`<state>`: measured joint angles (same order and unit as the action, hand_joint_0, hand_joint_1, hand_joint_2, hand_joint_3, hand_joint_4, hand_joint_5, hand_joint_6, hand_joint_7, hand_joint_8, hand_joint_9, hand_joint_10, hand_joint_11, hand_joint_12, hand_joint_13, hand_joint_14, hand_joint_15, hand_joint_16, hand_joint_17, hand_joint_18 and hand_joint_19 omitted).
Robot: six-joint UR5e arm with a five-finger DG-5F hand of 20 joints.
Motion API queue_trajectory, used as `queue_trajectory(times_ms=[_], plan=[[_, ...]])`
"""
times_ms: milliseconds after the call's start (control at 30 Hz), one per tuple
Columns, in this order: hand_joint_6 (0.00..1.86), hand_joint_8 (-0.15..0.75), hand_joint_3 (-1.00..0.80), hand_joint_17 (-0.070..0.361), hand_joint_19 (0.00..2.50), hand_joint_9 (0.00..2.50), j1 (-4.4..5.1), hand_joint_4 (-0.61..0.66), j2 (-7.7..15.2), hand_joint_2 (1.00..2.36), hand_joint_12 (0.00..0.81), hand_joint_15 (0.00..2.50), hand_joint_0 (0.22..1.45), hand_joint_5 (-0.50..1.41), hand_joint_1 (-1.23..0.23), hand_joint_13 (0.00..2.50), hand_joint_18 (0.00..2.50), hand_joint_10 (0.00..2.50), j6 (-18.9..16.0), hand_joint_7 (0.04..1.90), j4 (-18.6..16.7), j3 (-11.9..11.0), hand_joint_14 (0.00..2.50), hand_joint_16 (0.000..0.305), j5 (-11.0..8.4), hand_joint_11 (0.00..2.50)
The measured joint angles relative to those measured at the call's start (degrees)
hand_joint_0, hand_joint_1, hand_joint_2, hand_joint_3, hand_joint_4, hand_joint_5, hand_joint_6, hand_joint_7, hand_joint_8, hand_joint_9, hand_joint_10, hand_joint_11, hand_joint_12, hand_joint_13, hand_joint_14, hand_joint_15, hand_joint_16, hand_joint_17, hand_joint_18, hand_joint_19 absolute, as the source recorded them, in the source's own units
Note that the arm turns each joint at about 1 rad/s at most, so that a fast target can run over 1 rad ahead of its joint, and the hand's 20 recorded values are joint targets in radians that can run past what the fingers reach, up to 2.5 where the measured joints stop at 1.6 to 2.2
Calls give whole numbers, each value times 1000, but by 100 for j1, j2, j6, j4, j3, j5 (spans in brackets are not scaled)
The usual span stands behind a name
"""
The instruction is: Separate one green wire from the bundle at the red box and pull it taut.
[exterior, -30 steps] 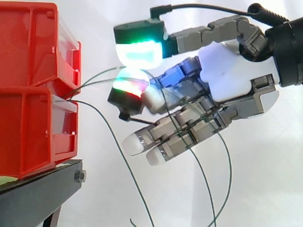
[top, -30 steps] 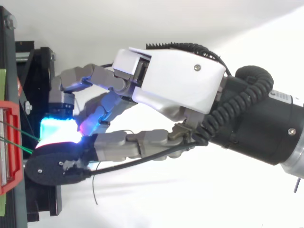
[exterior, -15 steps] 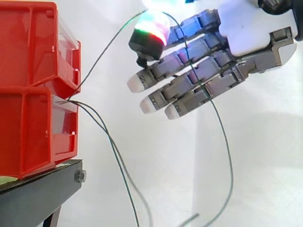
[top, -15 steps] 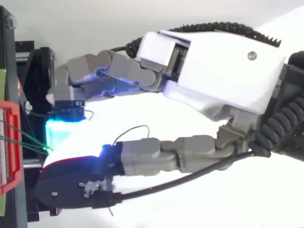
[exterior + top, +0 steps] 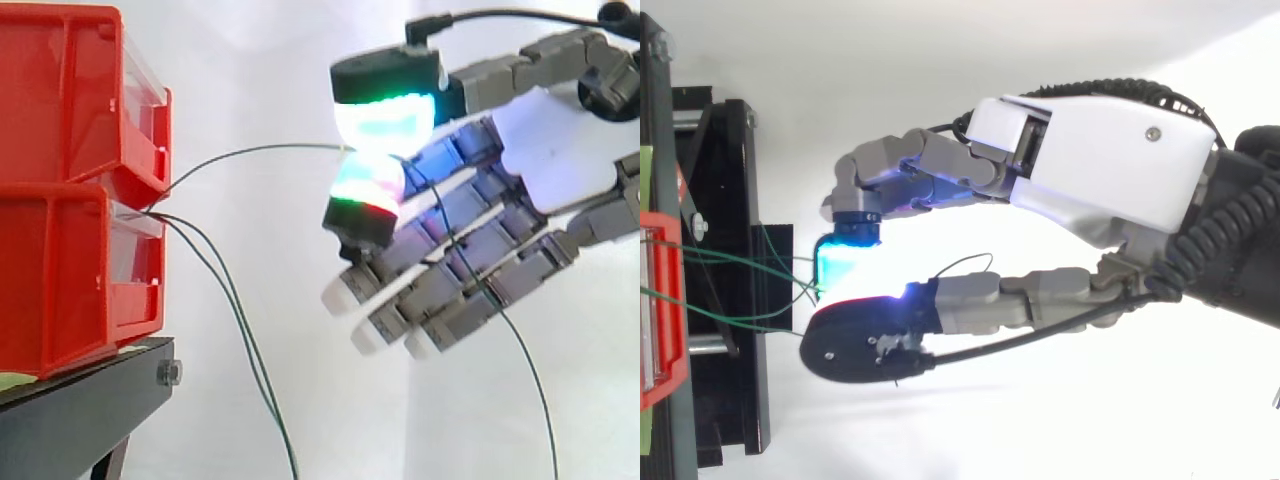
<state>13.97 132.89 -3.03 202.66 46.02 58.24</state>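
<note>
My hand (image 5: 545, 150) pinches one thin green wire (image 5: 262, 149) between its thumb and a fingertip, apart from the two other green wires (image 5: 240, 320) drooping from the stacked red plastic box (image 5: 70, 270), but it bows slightly, so I judge the tautening remains.

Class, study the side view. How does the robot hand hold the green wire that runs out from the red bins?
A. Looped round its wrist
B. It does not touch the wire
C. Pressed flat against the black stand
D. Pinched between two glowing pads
D: the hand pinches one green wire between its glowing pads, while the other wires hang down from the red bins.
</note>
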Motion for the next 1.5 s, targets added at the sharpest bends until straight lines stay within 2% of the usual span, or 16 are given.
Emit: queue_trajectory(times_ms=[367,500,633,800,967,1067,1200,1333,1500], plan=[[808,256,63,120,42,548,8,-44,0,1021,397,36,609,-115,-809,328,293,0,-583,1489,-19,561,1,53,69,27],[809,259,63,120,56,555,9,-47,2,1021,397,42,609,-116,-808,336,312,0,-791,1486,-179,740,2,53,147,28],[811,261,67,120,60,562,11,-48,2,1022,398,36,608,-117,-805,341,321,0,-895,1483,-639,1006,1,53,209,50],[813,261,61,120,71,566,10,-50,-86,1022,399,48,609,-118,-805,344,327,0,-860,1472,-1341,1485,0,54,319,47],[813,261,64,120,71,568,21,-44,-372,1022,401,48,609,-118,-804,349,332,0,-559,1479,-2127,2048,0,53,343,52],[814,262,64,120,77,569,25,-48,-569,1022,401,48,609,-118,-803,351,334,0,-200,1477,-2639,2363,0,53,340,52],[814,263,62,120,85,572,14,-45,-656,1022,401,49,610,-119,-802,353,338,0,63,1475,-3236,2508,0,53,354,54],[815,263,62,120,83,573,-14,-47,-673,1022,402,49,610,-119,-803,354,342,0,164,1475,-3767,2538,2,54,350,65],[816,265,62,120,80,575,-24,-49,-675,1023,402,46,609,-119,-801,357,347,0,335,1471,-3988,2545,0,53,256,61]])
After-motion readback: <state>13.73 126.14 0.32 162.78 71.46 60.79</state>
